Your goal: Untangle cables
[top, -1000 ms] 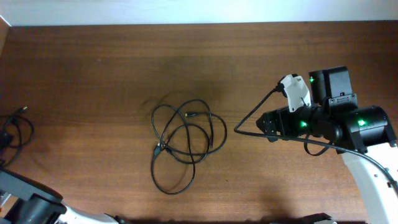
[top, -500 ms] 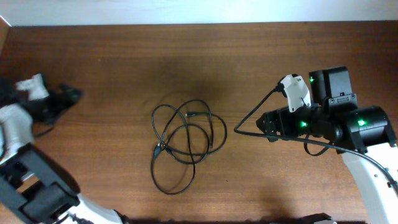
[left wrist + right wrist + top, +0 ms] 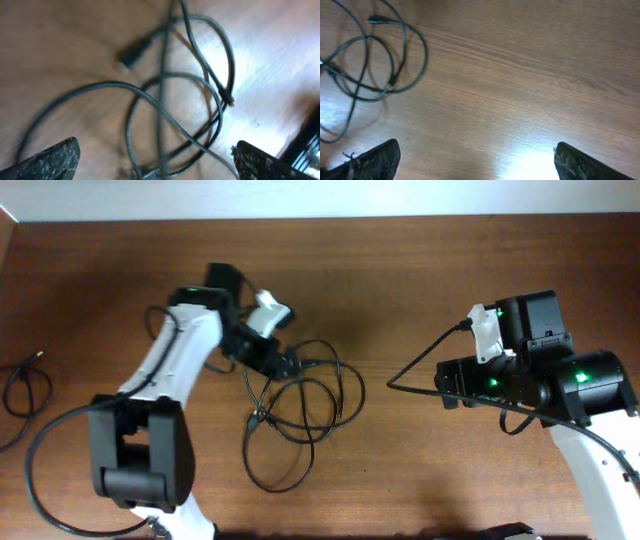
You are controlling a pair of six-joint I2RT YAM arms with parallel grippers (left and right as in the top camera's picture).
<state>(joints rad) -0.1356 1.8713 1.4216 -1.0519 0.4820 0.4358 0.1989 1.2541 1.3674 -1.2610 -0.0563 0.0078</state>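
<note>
Black cables are lying tangled on the wooden table, just beneath the widely spread fingers of the left gripper, seemingly untouched. The right gripper is hovering with its fingers wide apart, the cables lying well off to their far side.

A dark brown wood-grain surface fills the overhead frame, a pale strip runs along its top edge, and a bright glare shows at lower centre of the right wrist view.

Thin, matt black rubbery cables lie on a smooth, faintly glossy wood table.
</note>
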